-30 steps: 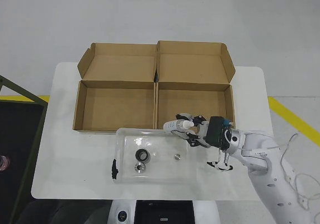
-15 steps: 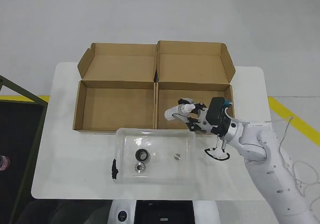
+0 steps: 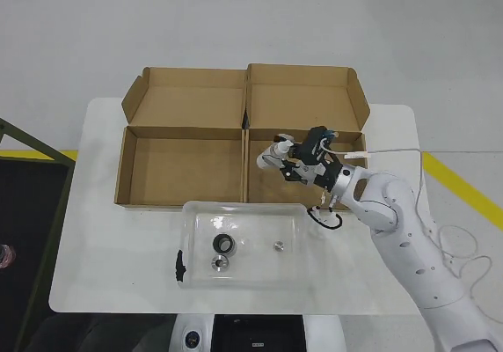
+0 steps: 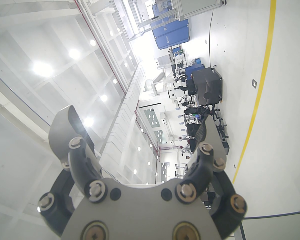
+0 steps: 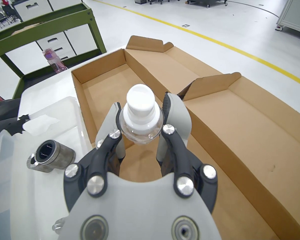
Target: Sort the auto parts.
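Observation:
My right gripper [image 3: 285,160] [image 5: 141,123] is shut on a white and clear plastic part [image 5: 140,113] [image 3: 273,157] and holds it above the left part of the right cardboard box [image 3: 322,172] [image 5: 240,136]. The left cardboard box [image 3: 181,167] [image 5: 100,88] stands beside it. A clear tray [image 3: 200,264] [image 5: 12,176] in front of the boxes holds a black-bored metal bearing [image 3: 223,244] [image 5: 51,154], a flat metal ring [image 3: 220,262] and a small metal nut [image 3: 279,245]. My left gripper [image 4: 140,131] is open, tilted up toward the ceiling, with nothing between its fingers.
A black jagged part [image 3: 179,264] [image 5: 17,124] sits at the tray's left end. The white table [image 3: 93,229] has free room left and right of the tray. A green cart [image 3: 5,176] stands left of the table.
My right gripper has carried the white part away from the tray's far edge, over the right box. The parts in the tray have not moved.

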